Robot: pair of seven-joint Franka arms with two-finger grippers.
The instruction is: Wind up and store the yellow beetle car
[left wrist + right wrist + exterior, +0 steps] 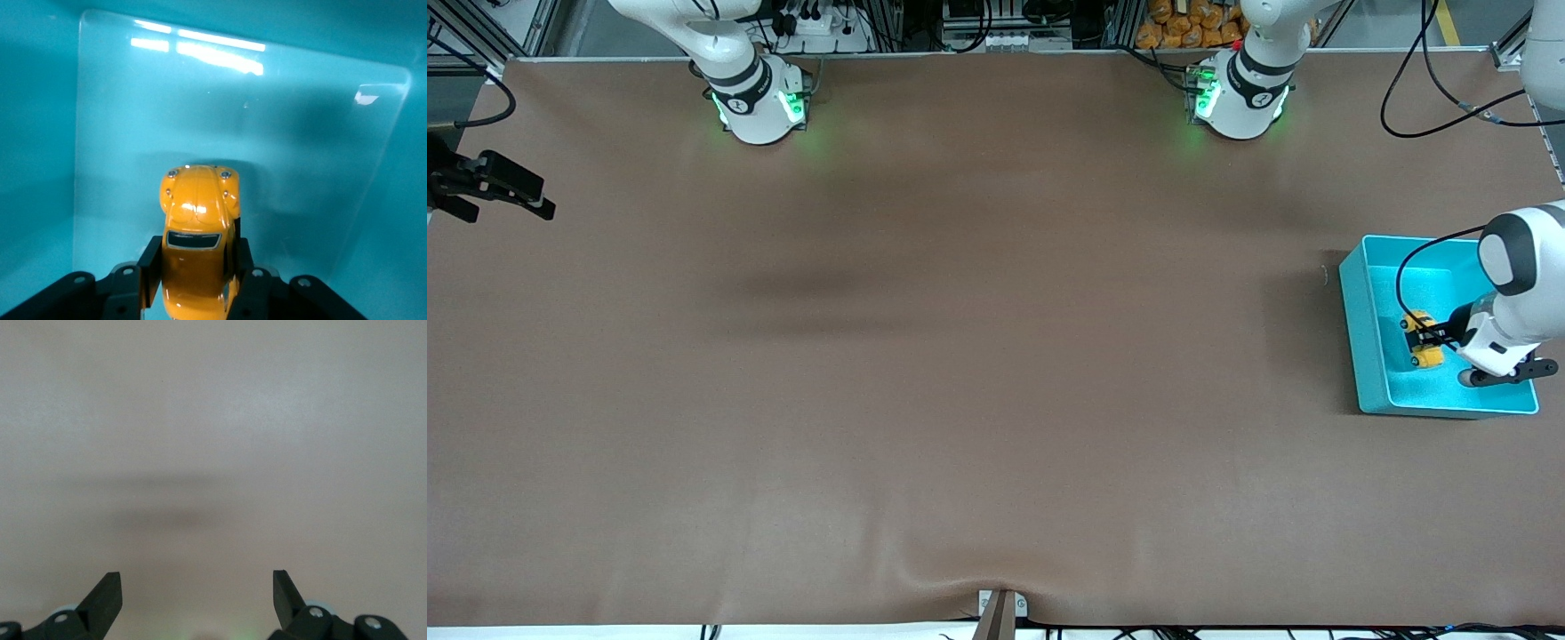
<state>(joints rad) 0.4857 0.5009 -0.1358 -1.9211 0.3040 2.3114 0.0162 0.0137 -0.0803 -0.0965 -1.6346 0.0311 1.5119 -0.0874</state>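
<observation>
The yellow beetle car [1424,347] is inside the teal bin [1362,338] at the left arm's end of the table. My left gripper [1421,336] reaches down into the bin and is shut on the car, one finger on each side of its body. In the left wrist view the car [197,220] points away from the wrist between the black fingers [151,267], low over the bin floor [220,113]; I cannot tell if its wheels touch. My right gripper [516,200] is open and empty over the table's edge at the right arm's end, waiting; its view shows its fingers [107,593] over bare table.
The brown table [978,356] spreads wide between the two arms. The bin's walls [40,133] stand close around the left gripper. A cable loops over the bin's farther rim [1405,267]. A small bracket [1000,609] sits at the near table edge.
</observation>
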